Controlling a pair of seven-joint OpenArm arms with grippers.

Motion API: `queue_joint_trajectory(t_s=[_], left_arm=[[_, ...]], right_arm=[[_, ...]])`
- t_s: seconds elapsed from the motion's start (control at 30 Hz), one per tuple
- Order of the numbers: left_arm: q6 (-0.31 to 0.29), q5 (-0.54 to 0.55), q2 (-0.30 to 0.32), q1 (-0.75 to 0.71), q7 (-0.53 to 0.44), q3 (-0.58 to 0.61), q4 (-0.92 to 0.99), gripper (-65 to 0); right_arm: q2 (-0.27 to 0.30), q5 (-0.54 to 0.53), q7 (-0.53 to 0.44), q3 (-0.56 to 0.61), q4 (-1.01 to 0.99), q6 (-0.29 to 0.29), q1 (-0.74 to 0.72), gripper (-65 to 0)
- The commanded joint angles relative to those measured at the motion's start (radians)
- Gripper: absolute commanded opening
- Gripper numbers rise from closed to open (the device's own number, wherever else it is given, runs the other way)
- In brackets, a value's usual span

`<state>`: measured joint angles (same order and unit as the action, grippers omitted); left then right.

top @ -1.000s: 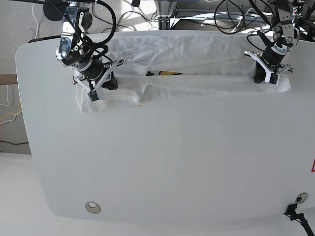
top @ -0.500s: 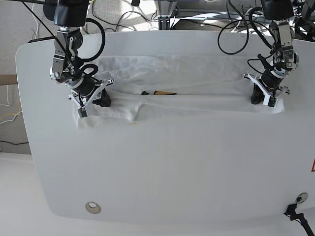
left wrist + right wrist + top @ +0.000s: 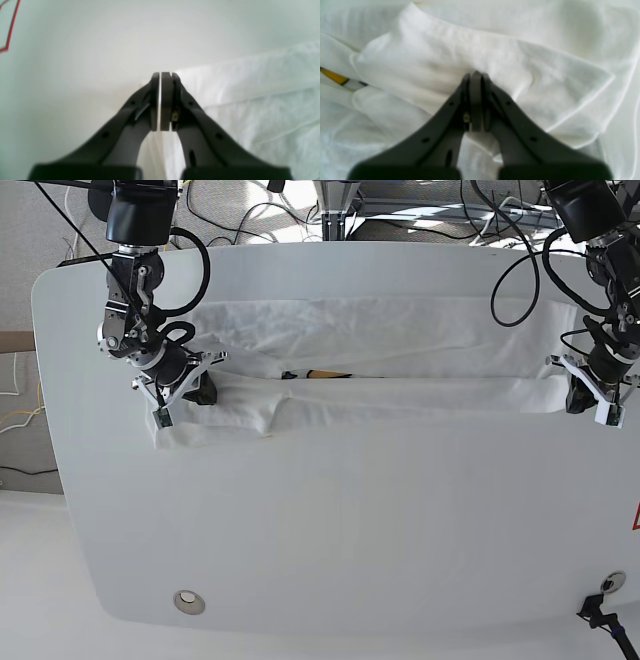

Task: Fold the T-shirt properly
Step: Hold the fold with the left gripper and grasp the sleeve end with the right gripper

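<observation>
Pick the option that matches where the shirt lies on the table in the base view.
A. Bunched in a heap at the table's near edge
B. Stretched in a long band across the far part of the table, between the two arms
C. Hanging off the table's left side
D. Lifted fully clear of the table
B: the T-shirt lies as a long flat band across the far part of the table, spanning from the right hand to the left hand.

The T-shirt is plain white, with a sliver of yellow and black print showing mid-frame. It lies on a white table. Both grippers' fingers are black.
</observation>
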<state>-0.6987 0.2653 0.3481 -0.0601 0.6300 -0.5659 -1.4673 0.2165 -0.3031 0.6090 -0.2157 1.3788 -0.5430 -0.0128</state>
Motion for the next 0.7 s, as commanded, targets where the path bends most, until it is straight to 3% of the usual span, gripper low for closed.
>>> queue_joint_trajectory(t_s=[0.0, 0.37, 0.67], left_arm=[[0.001, 0.030, 0.029, 0.022, -0.012, -0.015, -0.017, -65.0], [0.001, 0.032, -0.002, -0.008, -0.011, -0.102, -0.017, -65.0], [0.001, 0.029, -0.002, -0.019, -0.011, -0.098, -0.020, -65.0]], right_arm=[[0.011, 0.006, 0.005, -0.001, 0.011, 0.005, -0.011, -65.0], [0.010, 0.005, 0.005, 0.000, 0.009, 0.005, -0.008, -65.0], [-0.004, 0.006, 0.005, 0.000, 0.009, 0.004, -0.008, -65.0]])
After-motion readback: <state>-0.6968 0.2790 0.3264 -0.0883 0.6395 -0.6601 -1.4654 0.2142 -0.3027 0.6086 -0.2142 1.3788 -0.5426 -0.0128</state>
